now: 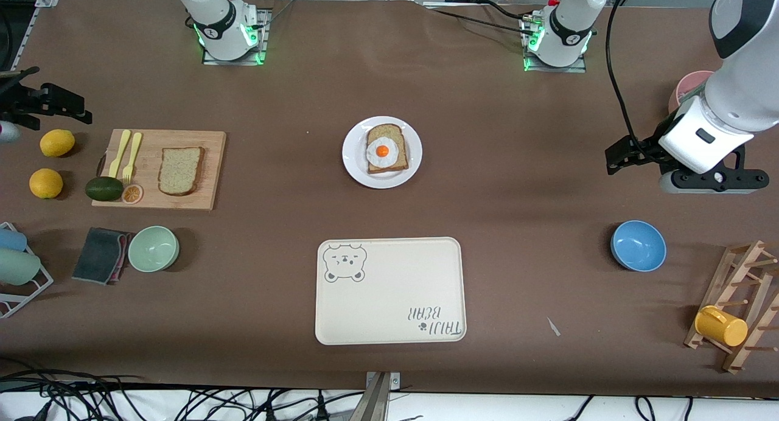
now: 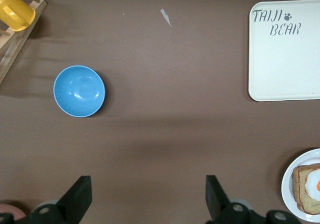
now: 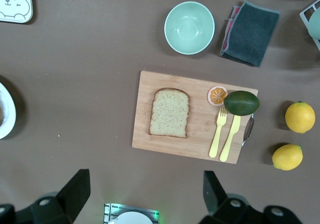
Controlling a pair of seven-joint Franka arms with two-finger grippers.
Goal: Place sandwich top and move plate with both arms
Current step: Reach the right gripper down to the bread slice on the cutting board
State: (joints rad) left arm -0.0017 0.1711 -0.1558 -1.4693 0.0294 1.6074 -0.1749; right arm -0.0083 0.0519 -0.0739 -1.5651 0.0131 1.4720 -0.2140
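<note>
The sandwich top [image 1: 181,170], a plain tan bread slice, lies on a wooden cutting board [image 1: 210,141] toward the right arm's end of the table; it also shows in the right wrist view [image 3: 169,112]. The white plate [image 1: 353,160] sits mid-table and bears a bread slice with a fried egg [image 1: 384,148]. My right gripper [image 3: 146,180] is open and empty, high over the table between its base and the board. My left gripper [image 2: 148,184] is open and empty, up over bare table near the blue bowl [image 1: 638,245]; it also shows in the front view [image 1: 621,154].
A cream bear tray [image 1: 389,290] lies nearer the front camera than the plate. On the board are an avocado [image 1: 103,188], an orange slice and yellow cutlery. Two lemons [image 1: 57,142], a green bowl [image 1: 153,248] and a dark cloth [image 1: 100,255] are nearby. A wooden rack holds a yellow mug [image 1: 720,325].
</note>
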